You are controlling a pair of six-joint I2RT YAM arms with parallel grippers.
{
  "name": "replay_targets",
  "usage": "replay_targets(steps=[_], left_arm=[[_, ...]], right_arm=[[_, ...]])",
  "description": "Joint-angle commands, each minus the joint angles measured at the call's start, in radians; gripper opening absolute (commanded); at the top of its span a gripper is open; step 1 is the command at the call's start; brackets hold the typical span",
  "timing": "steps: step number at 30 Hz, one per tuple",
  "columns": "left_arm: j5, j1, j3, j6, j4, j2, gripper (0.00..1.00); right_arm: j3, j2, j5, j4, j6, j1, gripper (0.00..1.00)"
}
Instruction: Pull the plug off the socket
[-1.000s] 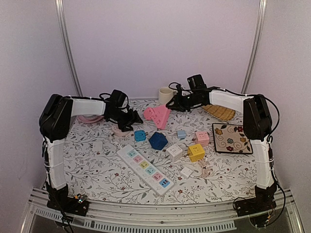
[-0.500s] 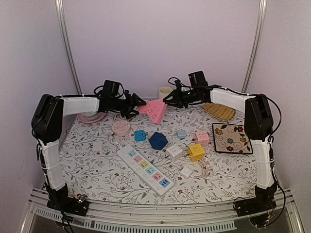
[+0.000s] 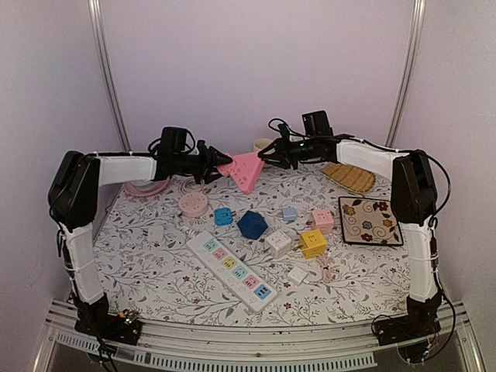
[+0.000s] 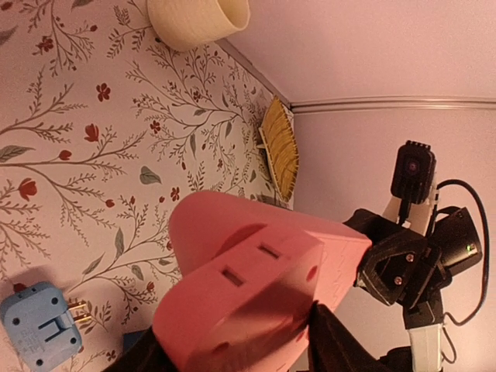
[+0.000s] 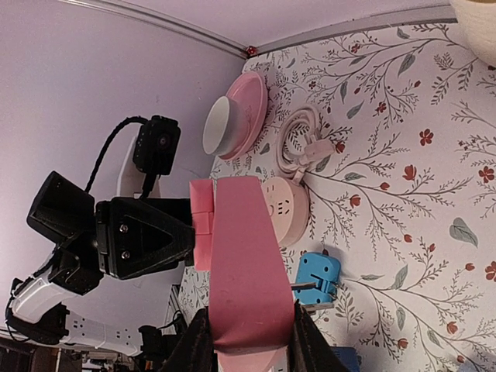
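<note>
A pink triangular socket (image 3: 246, 170) hangs in the air above the back of the table, between my two arms. My right gripper (image 5: 244, 333) is shut on its wide end (image 5: 244, 263), one finger against each flat side. A small pink plug (image 5: 201, 225) sticks out of the socket's left corner. My left gripper (image 4: 240, 341) is closing on that plug (image 4: 240, 294), a dark finger (image 4: 333, 341) to each side. In the top view the left gripper (image 3: 219, 164) and the right gripper (image 3: 267, 157) face each other across the socket.
Below lie a round pink socket (image 3: 193, 204), a small blue plug (image 3: 223, 216), a blue cube (image 3: 253, 225), a yellow cube (image 3: 313, 242) and a white power strip (image 3: 231, 270). A cup (image 3: 263, 147), woven coaster (image 3: 349, 177), floral mat (image 3: 370, 221) and pink plate (image 3: 143, 188) ring the back and sides.
The right arm lifted the pink socket higher and leftward. The left arm rose from the table to the socket's left corner and its fingers closed in on the plug.
</note>
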Motion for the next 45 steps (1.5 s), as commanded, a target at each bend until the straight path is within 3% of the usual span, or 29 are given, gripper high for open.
replay_targets(steps=[1, 19, 34, 45], left_arm=[[0.011, 0.017, -0.018, -0.011, 0.026, -0.069, 0.49], [0.023, 0.001, 0.022, 0.005, -0.017, -0.008, 0.01], [0.052, -0.014, 0.015, -0.020, 0.068, -0.012, 0.00], [0.026, -0.015, -0.006, 0.030, 0.040, -0.022, 0.00]], right_arm=[[0.012, -0.068, -0.024, 0.075, 0.000, -0.011, 0.04], [0.022, -0.116, 0.161, -0.043, -0.212, 0.014, 0.04], [-0.011, -0.122, 0.522, -0.128, -0.421, 0.038, 0.04], [-0.008, -0.069, 0.386, -0.100, -0.306, -0.022, 0.03]])
